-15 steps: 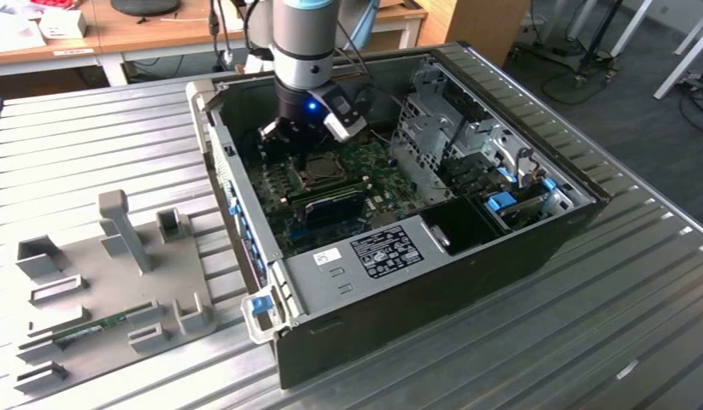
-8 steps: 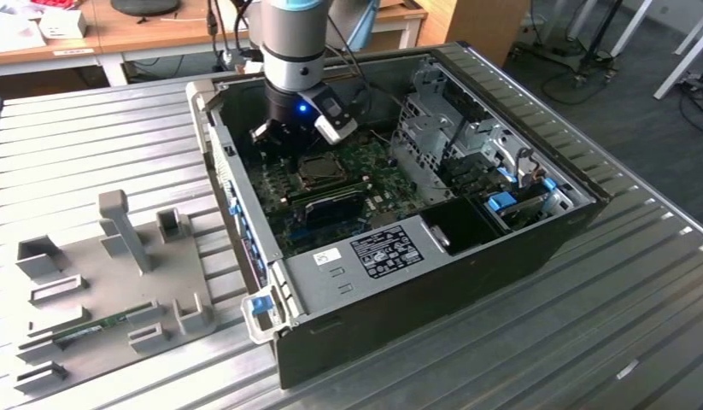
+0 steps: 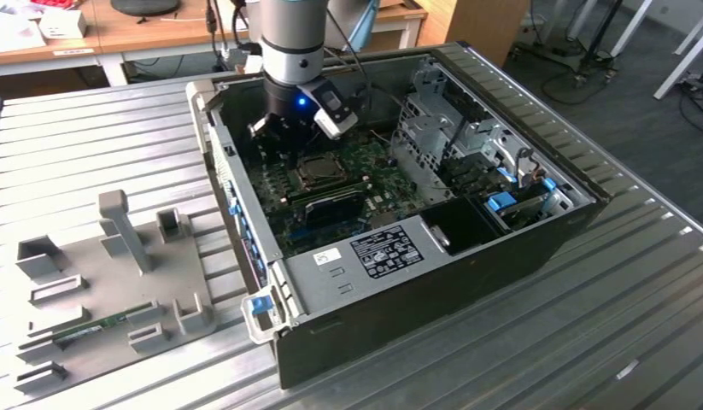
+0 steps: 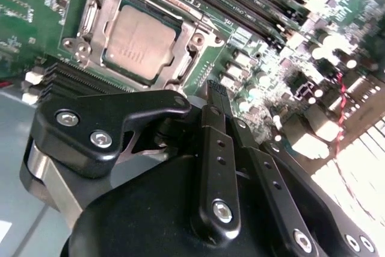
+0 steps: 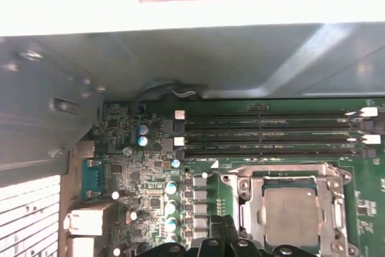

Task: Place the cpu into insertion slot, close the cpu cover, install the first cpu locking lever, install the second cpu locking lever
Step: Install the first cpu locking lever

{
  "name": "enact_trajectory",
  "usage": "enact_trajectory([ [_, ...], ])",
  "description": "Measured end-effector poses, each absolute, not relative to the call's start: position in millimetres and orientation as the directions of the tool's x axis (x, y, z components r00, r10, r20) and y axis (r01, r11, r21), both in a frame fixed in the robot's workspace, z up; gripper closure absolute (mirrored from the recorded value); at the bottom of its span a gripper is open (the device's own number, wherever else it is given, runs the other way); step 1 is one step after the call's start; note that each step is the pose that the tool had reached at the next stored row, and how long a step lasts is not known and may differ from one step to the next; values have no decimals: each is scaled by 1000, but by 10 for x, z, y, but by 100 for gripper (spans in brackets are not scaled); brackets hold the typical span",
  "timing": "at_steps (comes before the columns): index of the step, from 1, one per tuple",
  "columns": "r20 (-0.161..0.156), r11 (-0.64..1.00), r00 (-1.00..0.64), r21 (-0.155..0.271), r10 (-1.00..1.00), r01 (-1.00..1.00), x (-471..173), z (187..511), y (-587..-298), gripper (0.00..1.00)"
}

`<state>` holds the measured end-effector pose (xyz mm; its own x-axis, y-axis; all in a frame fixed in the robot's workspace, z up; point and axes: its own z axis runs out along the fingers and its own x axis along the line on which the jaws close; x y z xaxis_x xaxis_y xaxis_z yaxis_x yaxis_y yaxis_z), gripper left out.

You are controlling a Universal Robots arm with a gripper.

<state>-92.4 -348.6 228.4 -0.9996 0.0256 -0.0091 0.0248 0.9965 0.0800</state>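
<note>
The cpu [image 4: 140, 39], a dull grey-brown square, lies flat in the insertion slot [image 3: 319, 171] on the green motherboard. The cpu cover [image 4: 182, 63], a silver frame, lies down around the cpu, whose top shows through the cover's window. In the first wrist view the cpu [image 5: 290, 215] and cpu cover [image 5: 245, 204] sit close to my black fingertips. My gripper [image 4: 221, 97] hovers beside the socket, a short way off its corner. Its fingers are shut with nothing between them. I cannot tell how the locking levers stand.
The board sits inside an open computer case [image 3: 522, 256] on a ribbed metal table. Long black memory slots [image 5: 271, 130] run beside the socket. A drive cage [image 3: 442, 128] and the case wall [image 5: 48, 106] hem in the space. A grey fixture plate [image 3: 112, 282] lies at the exterior view's left.
</note>
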Motion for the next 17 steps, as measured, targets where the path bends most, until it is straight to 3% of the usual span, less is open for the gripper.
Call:
enact_trajectory([
  [17, -9, 996, -1000, 80, 26, 25, -940, 2401, -3486, 90],
])
